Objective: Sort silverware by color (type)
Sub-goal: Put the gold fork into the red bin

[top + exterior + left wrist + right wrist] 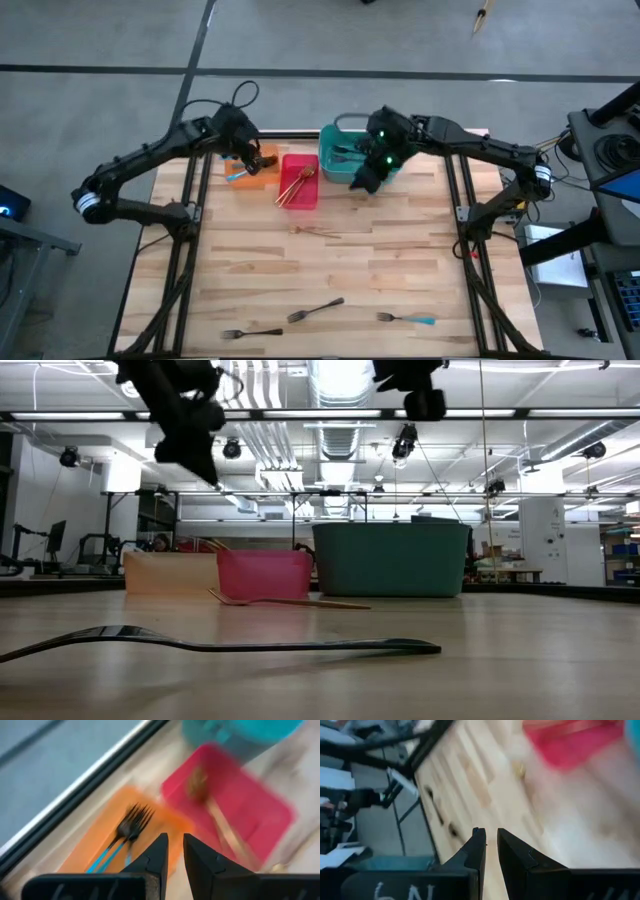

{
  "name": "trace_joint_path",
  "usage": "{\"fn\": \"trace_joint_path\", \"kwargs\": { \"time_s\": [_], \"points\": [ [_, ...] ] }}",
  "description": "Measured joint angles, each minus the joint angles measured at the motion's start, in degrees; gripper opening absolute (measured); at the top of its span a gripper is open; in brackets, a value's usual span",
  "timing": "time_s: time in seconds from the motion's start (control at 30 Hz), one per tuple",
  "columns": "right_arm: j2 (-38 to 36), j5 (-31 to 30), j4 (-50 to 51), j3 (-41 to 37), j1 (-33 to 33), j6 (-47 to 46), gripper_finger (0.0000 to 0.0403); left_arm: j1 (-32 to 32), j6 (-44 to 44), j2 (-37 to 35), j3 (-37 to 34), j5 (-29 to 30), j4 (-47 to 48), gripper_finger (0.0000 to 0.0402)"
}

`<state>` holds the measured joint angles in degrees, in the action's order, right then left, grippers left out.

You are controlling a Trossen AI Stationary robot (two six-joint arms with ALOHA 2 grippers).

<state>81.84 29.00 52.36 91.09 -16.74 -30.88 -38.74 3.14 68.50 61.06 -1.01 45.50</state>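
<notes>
My left gripper hovers over the orange bin, its fingers a narrow gap apart and empty. Blue-handled forks lie in that bin. Gold forks stick out of the red bin, and dark forks lie in the teal bin. My right gripper hangs above the table beside the teal bin's near side, also narrowly open and empty. Flat on the table lie a gold fork, two dark forks and a blue-handled fork.
The three bins stand in a row along the table's far edge. The middle of the wooden table holds only the gold fork. In the low view a dark fork lies close in the foreground. Frame posts flank the table.
</notes>
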Motion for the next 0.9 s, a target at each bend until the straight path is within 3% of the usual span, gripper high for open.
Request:
{"fn": "trace_joint_path", "kwargs": {
  "time_s": [0.17, 0.27, 0.43, 0.5, 0.63, 0.9],
  "points": [
    [0.0, 0.0, 8.5, 0.0, 5.4, -4.4, 0.0038, 6.5, 4.3, -3.7, 0.0, 0.0, -6.7, 0.0041],
    [0.0, -2.0, 14.6, 0.0, 7.9, -1.3, 0.0038, 10.5, 5.3, -4.6, 0.0, 0.2, -10.1, 0.0041],
    [-0.1, -18.0, 15.9, -3.3, 10.9, 13.2, 0.0038, 16.4, 5.9, -5.1, 0.0, 0.4, -13.7, 0.0041],
    [0.3, -21.3, 11.7, -6.1, 11.1, 17.5, 0.0038, 18.4, 7.0, -5.1, 0.0, 0.5, -14.2, 0.0041],
    [2.1, -21.5, -4.4, -12.9, 11.2, 22.8, 0.0038, 22.5, 9.8, -5.1, 0.0, 1.5, -14.2, 0.0041],
    [10.7, -21.5, -34.5, -22.6, 11.3, 24.9, 0.0038, 31.9, 14.3, -5.1, -0.1, 9.1, -14.1, 0.0041]
  ]
}}
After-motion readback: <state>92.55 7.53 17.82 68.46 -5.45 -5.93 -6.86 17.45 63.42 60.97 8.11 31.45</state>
